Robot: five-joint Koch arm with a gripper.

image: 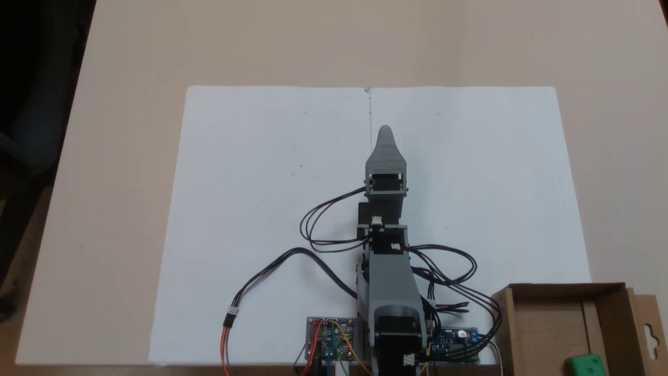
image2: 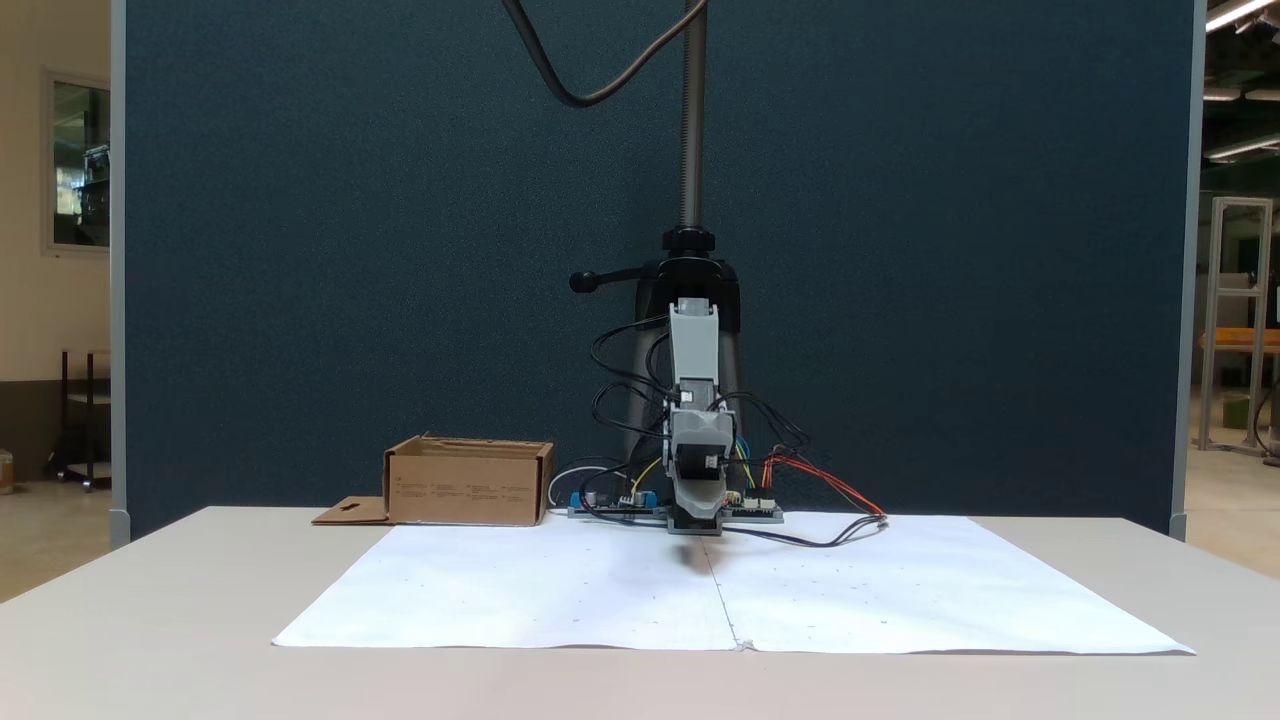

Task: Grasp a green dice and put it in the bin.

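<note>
The green dice lies inside the bin, a brown cardboard box at the lower right of a fixed view; its walls hide the dice where the bin stands left of the arm. My gripper reaches out low over the white paper, well away from the bin and dice. From above its upper jaw covers the lower one. Seen head-on, the gripper is part open and holds nothing.
A white paper sheet covers the table's middle. Circuit boards and loose black cables sit by the arm's base. The bin's flap with its hang-hole sticks out sideways. A blue partition stands behind.
</note>
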